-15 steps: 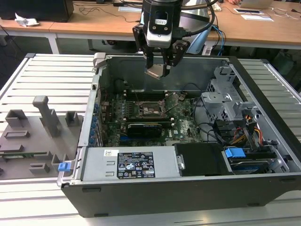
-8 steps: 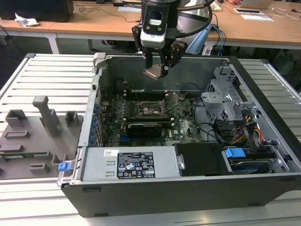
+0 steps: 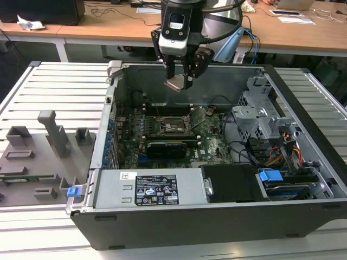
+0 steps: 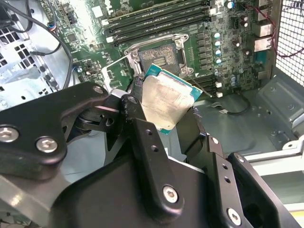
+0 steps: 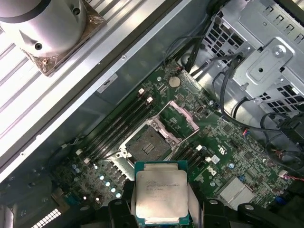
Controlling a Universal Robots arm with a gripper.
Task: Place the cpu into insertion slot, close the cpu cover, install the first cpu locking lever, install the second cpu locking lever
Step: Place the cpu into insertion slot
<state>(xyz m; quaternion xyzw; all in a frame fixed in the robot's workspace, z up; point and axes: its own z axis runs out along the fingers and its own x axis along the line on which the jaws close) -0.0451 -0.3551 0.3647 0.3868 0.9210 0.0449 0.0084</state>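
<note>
hand [image 4: 166, 108]: closed on cpu [image 5: 160, 197], pinching two opposite edges
cpu: tilted, in the air over the open case [image 3: 162, 227], well above insertion slot [image 5: 148, 145]
insertion slot: empty; cpu cover [image 5: 179, 118] flipped open beside it
handling: light, thin, stiff; smooth metal face, underside probably delicate, so edge grip only

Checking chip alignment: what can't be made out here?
Underside of the silver-grey square cpu: faces away in both wrist views.
Its side edges: covered by the black gripper there.
Part of the black square insertion slot: behind the cpu in the second wrist view.
Slot contacts: too small, exterior view.
</note>
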